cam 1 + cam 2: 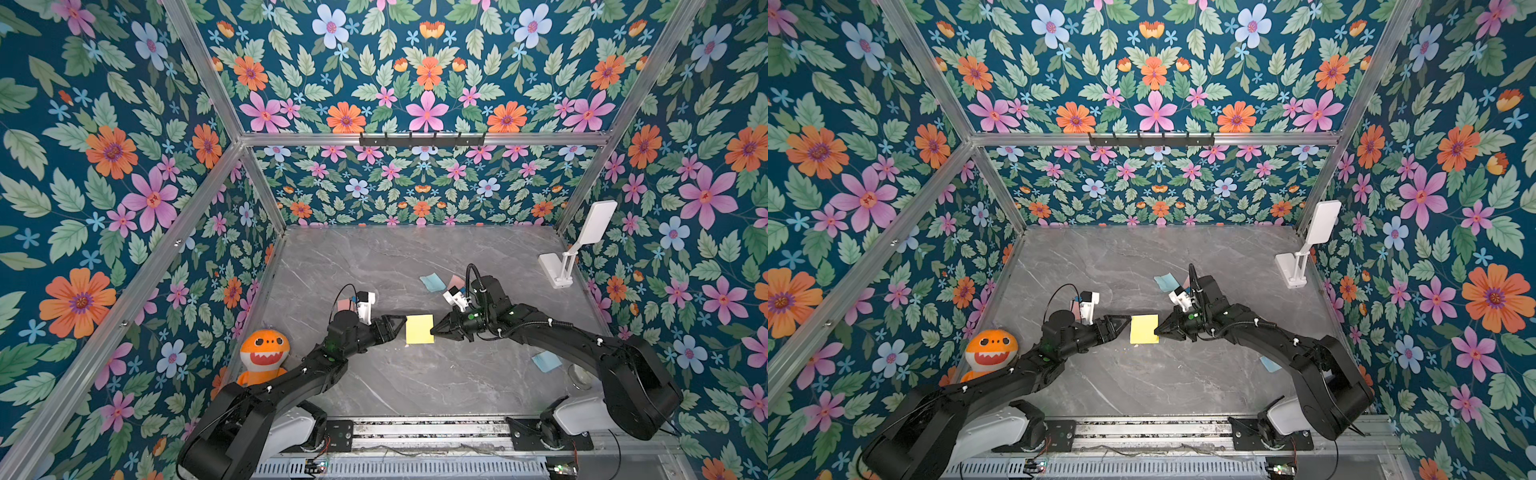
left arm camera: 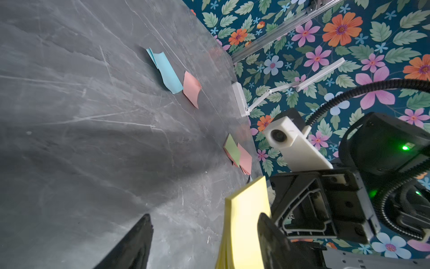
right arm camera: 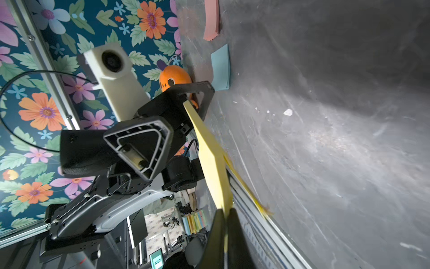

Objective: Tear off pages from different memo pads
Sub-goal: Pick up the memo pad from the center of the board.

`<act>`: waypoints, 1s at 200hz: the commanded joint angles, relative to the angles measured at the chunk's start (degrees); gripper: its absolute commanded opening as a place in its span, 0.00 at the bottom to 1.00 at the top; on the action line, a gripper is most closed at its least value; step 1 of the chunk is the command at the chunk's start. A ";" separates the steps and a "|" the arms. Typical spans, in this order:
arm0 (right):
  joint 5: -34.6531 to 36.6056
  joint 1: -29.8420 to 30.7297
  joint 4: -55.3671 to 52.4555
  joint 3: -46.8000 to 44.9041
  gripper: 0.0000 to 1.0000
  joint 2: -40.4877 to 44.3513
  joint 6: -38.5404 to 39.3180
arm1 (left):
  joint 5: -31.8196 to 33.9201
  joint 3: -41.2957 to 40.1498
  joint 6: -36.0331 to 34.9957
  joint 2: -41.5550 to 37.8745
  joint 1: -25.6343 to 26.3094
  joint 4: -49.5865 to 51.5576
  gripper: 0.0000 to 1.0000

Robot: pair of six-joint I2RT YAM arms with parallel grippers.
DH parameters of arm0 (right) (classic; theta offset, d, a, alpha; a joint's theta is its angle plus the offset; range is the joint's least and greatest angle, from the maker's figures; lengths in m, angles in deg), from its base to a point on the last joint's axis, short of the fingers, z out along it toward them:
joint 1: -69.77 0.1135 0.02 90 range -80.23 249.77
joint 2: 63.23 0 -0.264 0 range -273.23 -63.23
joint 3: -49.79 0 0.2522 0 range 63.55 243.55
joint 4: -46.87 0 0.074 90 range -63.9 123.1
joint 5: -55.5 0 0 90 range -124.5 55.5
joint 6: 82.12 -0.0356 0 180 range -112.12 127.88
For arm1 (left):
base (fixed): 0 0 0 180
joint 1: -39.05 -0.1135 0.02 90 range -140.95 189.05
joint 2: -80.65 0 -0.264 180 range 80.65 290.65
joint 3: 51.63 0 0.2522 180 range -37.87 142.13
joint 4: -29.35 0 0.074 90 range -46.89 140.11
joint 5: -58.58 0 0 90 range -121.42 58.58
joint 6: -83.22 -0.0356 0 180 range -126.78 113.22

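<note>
The yellow memo pad (image 1: 419,329) is held off the desk (image 1: 415,257), over its middle. The right gripper (image 1: 432,331) is clamped on one edge of it. The left gripper (image 1: 402,325) has its jaws apart, with the opposite edge between them. A blue page (image 1: 433,282) and a pink page (image 1: 456,282) lie farther back, and an orange shark plush (image 1: 264,353) sits at the desk's left edge

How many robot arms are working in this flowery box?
2. The left arm comes in beside the orange shark plush; the right arm from the opposite side. Both point at the yellow memo pad mid-table. None seems hidden.
</note>
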 commanded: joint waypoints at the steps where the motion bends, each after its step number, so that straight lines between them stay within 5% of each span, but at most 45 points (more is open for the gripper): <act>1: -4.80 -0.04 3.16 0.14 0.00 -0.01 -1.46 | -3.36 -0.17 3.19 1.67 0.13 -11.07 0.70; 20: -6.90 -0.04 4.60 -0.17 0.00 -0.29 -2.64 | -4.26 0.20 3.43 2.82 0.26 -12.01 0.65; 100: -8.79 -0.04 4.88 -0.61 0.00 0.54 -3.28 | -6.75 2.18 4.08 4.96 0.26 -12.91 0.09; 111: -8.09 -0.22 4.28 -0.94 0.10 0.93 -2.78 | -6.39 2.31 4.94 5.12 0.26 -12.65 0.00; 131: -6.01 -0.52 2.11 -1.65 0.26 2.19 -0.76 | -5.56 3.29 5.87 5.59 0.25 -7.71 0.00; 169: 10.06 -0.51 -15.94 -1.01 0.35 5.29 11.73 | -1.54 4.50 9.03 6.53 0.09 3.83 0.00; 200: 39.68 11.70 -27.22 1.87 0.37 9.24 26.49 | -1.42 5.20 12.19 9.80 1.46 6.24 0.00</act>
